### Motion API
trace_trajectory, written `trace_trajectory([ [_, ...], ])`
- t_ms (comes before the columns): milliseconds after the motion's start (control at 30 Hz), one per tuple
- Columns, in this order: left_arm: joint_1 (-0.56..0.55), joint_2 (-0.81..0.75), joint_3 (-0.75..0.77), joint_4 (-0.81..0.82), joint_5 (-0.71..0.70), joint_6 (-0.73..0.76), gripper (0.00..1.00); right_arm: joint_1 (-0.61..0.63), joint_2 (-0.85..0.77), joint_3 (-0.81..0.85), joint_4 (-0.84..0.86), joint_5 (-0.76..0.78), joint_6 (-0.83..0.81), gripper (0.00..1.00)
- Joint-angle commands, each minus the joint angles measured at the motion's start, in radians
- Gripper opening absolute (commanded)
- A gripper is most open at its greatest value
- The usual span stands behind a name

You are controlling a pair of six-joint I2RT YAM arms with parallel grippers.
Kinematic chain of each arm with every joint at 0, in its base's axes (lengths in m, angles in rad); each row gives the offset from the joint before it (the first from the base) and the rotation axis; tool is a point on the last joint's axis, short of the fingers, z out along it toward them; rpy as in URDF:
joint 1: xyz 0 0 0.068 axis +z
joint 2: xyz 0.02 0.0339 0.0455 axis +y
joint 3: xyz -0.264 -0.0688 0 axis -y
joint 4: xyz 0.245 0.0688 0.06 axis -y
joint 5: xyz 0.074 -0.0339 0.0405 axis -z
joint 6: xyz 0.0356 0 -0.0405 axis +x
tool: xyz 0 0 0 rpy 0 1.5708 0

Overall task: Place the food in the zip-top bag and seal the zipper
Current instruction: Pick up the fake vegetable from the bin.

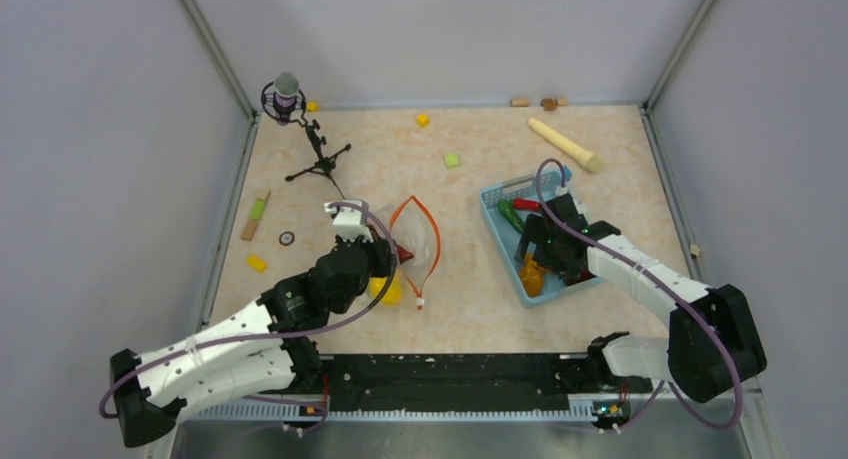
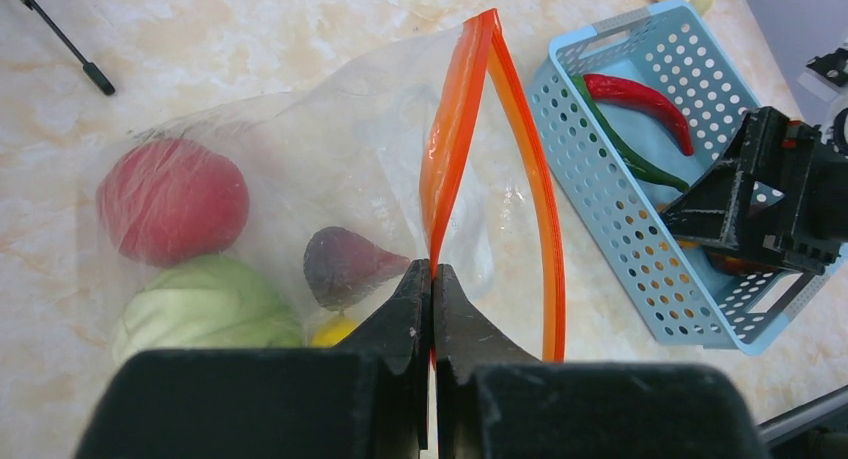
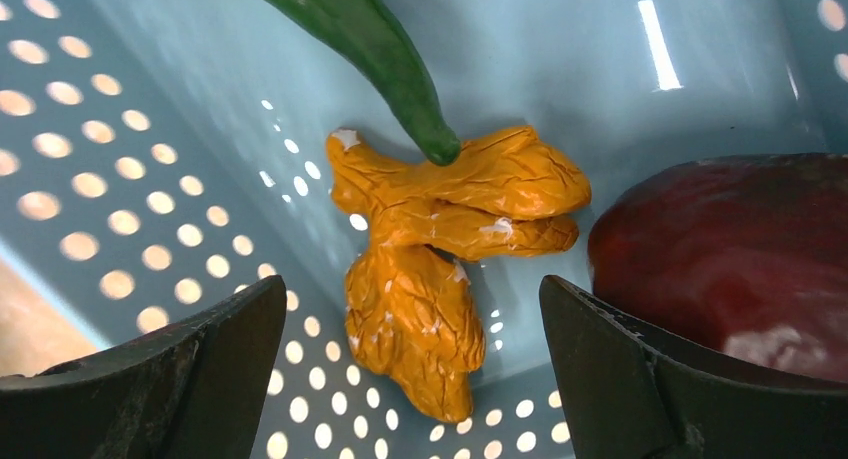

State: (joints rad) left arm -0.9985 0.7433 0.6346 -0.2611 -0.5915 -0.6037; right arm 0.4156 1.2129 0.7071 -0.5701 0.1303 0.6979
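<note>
Right wrist view: right pincer (image 3: 410, 289), spread wide and empty, hovers over the orange piece (image 3: 440, 269) in the basket (image 3: 120, 179). It is best lowered straight, straddling the lower lobe, clear of the green chili (image 3: 370, 49) ahead and the dark red piece (image 3: 740, 249) beside its right finger. Left pincer (image 2: 433, 274), pressed together, pinches the zipper (image 2: 455, 129), and the zip-top bag (image 2: 330, 169) gapes ahead of it.
</note>
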Motion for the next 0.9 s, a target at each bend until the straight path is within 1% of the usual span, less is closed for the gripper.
trace_trajectory([
  [0, -0.004, 0.004, 0.011, 0.040, 0.004, -0.005, 0.00, -0.004, 0.072, 0.010, 0.039, 0.008, 0.020, 0.96],
  [233, -0.005, -0.001, 0.009, 0.038, 0.001, -0.005, 0.00, -0.004, 0.169, 0.005, 0.137, -0.015, 0.027, 0.96],
  [333, -0.004, -0.003, 0.009, 0.039, -0.002, -0.004, 0.00, -0.004, 0.183, 0.003, 0.156, -0.005, 0.019, 0.93],
  [433, -0.005, 0.001, 0.010, 0.038, -0.005, -0.002, 0.00, -0.004, 0.185, -0.007, 0.172, -0.005, 0.018, 0.87],
  [500, -0.005, 0.003, 0.012, 0.037, -0.009, 0.001, 0.00, -0.004, 0.187, -0.010, 0.171, -0.026, -0.001, 0.80],
  [633, -0.003, 0.001, 0.013, 0.032, -0.018, 0.004, 0.00, -0.003, 0.175, -0.022, 0.157, -0.018, -0.004, 0.62],
  [733, -0.004, -0.003, 0.012, 0.032, -0.017, 0.005, 0.00, -0.004, 0.160, -0.027, 0.149, -0.010, -0.002, 0.45],
  [867, -0.004, -0.003, 0.012, 0.031, -0.019, 0.006, 0.00, -0.004, 0.143, -0.029, 0.150, -0.009, -0.001, 0.26],
])
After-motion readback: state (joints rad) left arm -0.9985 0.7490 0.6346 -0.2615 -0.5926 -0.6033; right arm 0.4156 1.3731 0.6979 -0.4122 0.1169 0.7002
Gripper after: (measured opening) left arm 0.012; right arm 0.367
